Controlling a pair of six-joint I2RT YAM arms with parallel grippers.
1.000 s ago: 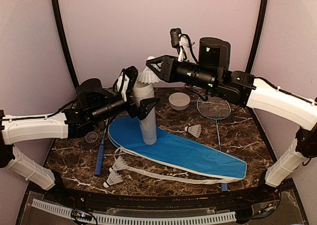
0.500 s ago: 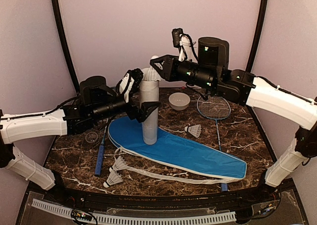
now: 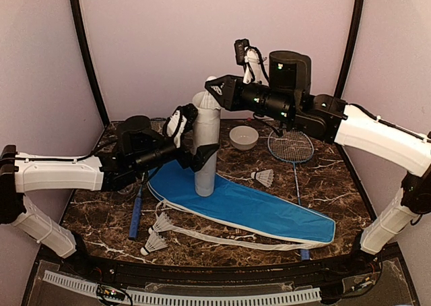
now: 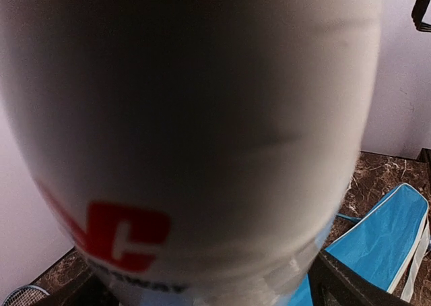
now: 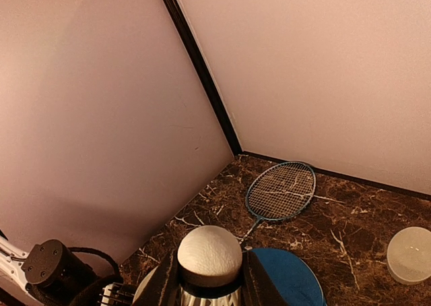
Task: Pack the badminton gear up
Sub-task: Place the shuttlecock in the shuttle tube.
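My left gripper [image 3: 196,137] is open around the long white tube [image 3: 205,164], which stands upright with its foot on the blue racket cover [image 3: 256,208]. The tube fills the left wrist view [image 4: 202,104]. My right gripper [image 3: 211,90] is shut on a white shuttlecock [image 5: 209,255], cork end up, right at the tube's open top; its feathers are in sight. One blue racket [image 3: 291,146] lies at the back right, another's blue handle [image 3: 137,211] at the left. Three loose shuttlecocks lie on the table: one right of the tube [image 3: 262,178], two near the front left [image 3: 161,222] [image 3: 155,243].
A small white bowl [image 3: 244,137] stands behind the tube, next to the right racket's head. The cover's white strap [image 3: 222,237] trails along the front. Dark marble table, pink walls close on three sides. The left racket's head [image 5: 279,191] lies near the back wall.
The left gripper has brought the tube upright and under the shuttlecock. The feather skirt, seen beside the tube's top before, is now at the tube's mouth.
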